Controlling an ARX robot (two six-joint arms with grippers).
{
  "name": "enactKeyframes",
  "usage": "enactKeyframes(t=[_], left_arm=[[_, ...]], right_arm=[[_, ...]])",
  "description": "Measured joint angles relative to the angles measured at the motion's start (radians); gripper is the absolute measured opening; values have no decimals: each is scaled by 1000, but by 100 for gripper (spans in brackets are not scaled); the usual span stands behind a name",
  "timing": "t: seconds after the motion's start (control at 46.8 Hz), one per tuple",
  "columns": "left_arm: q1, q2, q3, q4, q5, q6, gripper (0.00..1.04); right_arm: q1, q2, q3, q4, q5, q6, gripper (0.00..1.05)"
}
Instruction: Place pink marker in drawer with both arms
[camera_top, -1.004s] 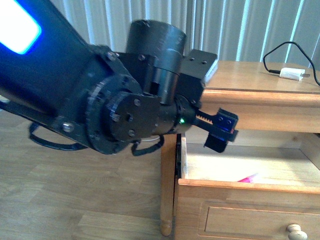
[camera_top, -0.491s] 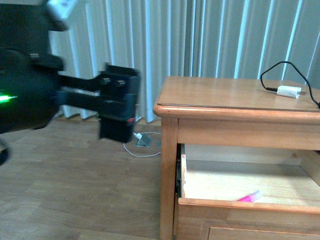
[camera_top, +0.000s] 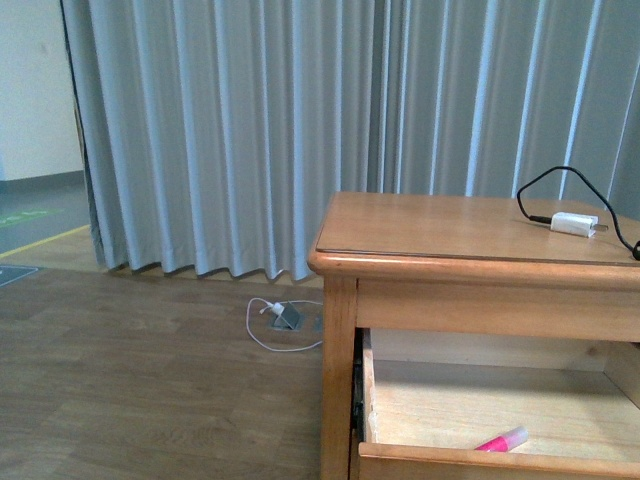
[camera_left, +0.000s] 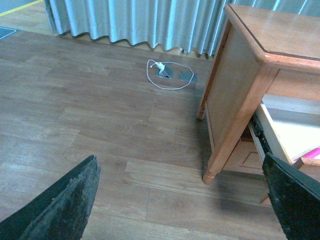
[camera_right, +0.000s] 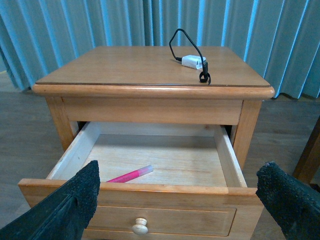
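Pink marker (camera_right: 131, 174) is lying inside the open drawer (camera_right: 125, 192), near its front. Left claw (camera_left: 179, 165), right claw (camera_right: 181, 170): both hanging released, empty. Probably next: closing, pushing squarely at the knob (camera_right: 140, 226).

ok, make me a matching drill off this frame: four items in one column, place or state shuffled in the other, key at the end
Column A
1. pink marker
2. drawer
3. white charger
4. grey floor outlet

Column B
a. on top of the nightstand
b. pulled open
c. lying inside the drawer, near its front
d. down on the floor, close to the curtain

Pairs: 1-c, 2-b, 3-a, 4-d
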Motion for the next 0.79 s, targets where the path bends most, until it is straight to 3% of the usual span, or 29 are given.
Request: enactKeyframes(t=[0.128,0.256,0.363,0.577,0.598,0.641,0.791], left_arm=[[3,-6,-9,22,5,13,97],[68,-68,-97,171,79,104,73],[146,-125,-148,170,153,135,46],[223,-190,-193,155,226,146,9],[250,-200,-198,149,268,145,4],[322,-219,-210,141,348,149,4],[358,-304,-221,49,356,149,4]], right_arm=[[0,0,0,0,2,0,96],[0,0,0,0,1,0,96],[0,0,0,0,0,0,96],[0,0,0,0,1,0,96],[0,0,0,0,1,0,96],[0,0,0,0,1,0,96],[0,0,0,0,0,0,96]])
